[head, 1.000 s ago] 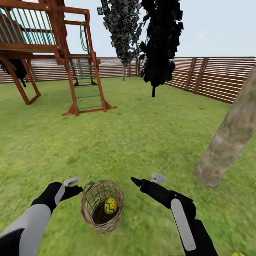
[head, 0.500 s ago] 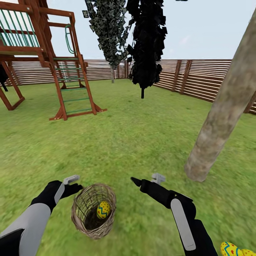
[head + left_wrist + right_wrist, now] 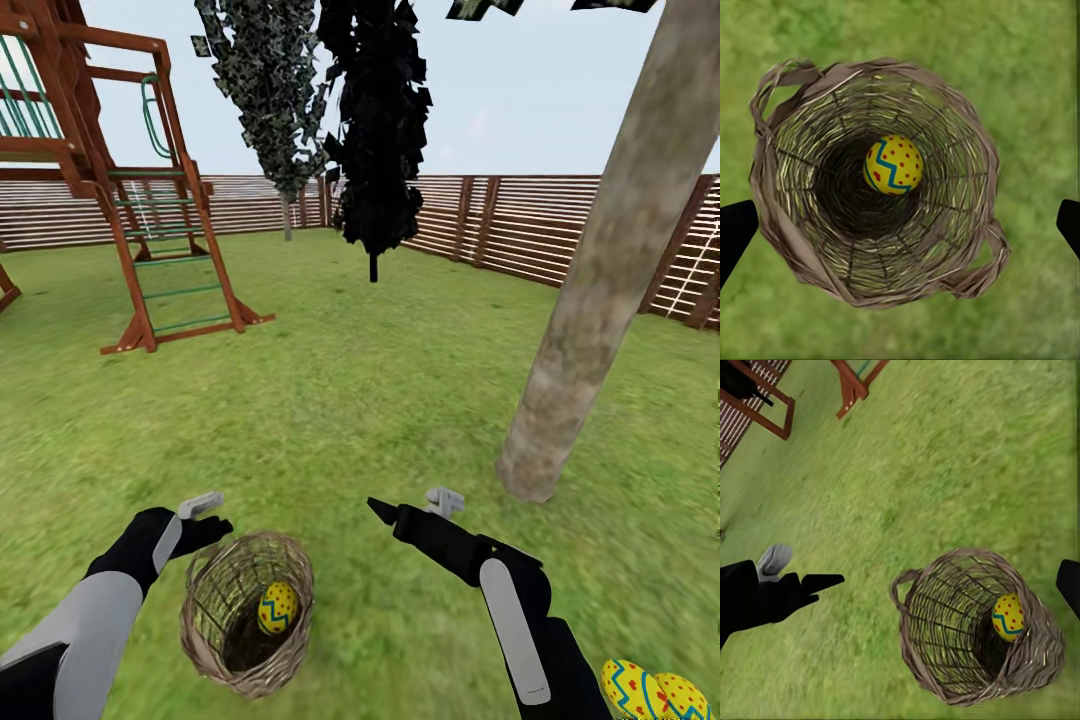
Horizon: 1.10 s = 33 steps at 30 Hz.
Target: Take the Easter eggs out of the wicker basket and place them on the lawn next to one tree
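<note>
From the head camera I see my two arms stretched out low over the mottled green lawn (image 3: 380, 400). The small round tan-brown wicker basket of loose woven twigs (image 3: 245, 625) sits on the grass just beside my left pincer (image 3: 205, 515), tipped a little so its mouth faces me. One bright yellow egg with blue zigzag bands and red dots (image 3: 278, 608) lies inside it against the far wall. My left wrist camera looks straight down into the basket (image 3: 877, 184), with the egg (image 3: 893, 164) resting near the bottom, and the two dark fingertips (image 3: 735, 229) sit wide apart at either side of the rim, so that pincer is released and holds nothing.

My right pincer (image 3: 410, 508) hangs over bare grass between the basket and the straight pale grey-brown tree trunk (image 3: 590, 270). Its fingers are spread and empty too; its wrist camera shows the basket (image 3: 979, 626) and the egg (image 3: 1008, 616) below, well apart from one dark fingertip (image 3: 1069, 585).

Two more yellow eggs with blue zigzags (image 3: 655, 692) lie touching each other on the lawn by my right forearm, on the trunk's side but some way from its foot.

Further off stand a red-brown wooden play tower with a green ladder (image 3: 130, 190), two tall narrow dark-leaved trees (image 3: 375, 120) and a brown horizontal-slat fence (image 3: 520, 225).
</note>
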Motion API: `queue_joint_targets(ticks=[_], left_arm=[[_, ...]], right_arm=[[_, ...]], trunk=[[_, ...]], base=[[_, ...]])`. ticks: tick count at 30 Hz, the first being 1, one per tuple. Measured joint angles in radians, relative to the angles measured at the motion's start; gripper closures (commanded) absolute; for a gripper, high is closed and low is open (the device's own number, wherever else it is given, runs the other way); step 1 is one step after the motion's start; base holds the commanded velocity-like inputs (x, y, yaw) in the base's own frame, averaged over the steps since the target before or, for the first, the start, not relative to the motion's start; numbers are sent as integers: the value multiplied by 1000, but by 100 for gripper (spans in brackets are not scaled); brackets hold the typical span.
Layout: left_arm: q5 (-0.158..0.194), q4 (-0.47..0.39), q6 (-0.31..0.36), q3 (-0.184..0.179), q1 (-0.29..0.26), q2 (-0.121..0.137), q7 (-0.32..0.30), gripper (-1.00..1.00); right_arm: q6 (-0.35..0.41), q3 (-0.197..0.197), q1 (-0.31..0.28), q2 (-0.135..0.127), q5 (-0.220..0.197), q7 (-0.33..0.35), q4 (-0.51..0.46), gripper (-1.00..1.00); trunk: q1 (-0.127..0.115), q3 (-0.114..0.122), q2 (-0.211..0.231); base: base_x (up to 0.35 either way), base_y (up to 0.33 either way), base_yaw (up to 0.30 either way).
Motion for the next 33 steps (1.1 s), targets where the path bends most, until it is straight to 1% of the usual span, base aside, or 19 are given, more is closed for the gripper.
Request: queue_joint_targets(ticks=[5, 23, 33], left_arm=[[0, 0, 0, 0, 0, 0, 0, -100], [0, 0, 0, 0, 0, 0, 0, -100], [0, 0, 0, 0, 0, 0, 0, -100]], right_arm=[[0, 0, 0, 0, 1, 0, 1, -100], [0, 0, 0, 0, 0, 0, 0, -100], [0, 1, 0, 0, 0, 0, 0, -100]], trunk=[[0, 2, 0], [0, 2, 0], [0, 3, 0]], base=[[65, 180, -37], [80, 104, -1], [-41, 89, -20]])
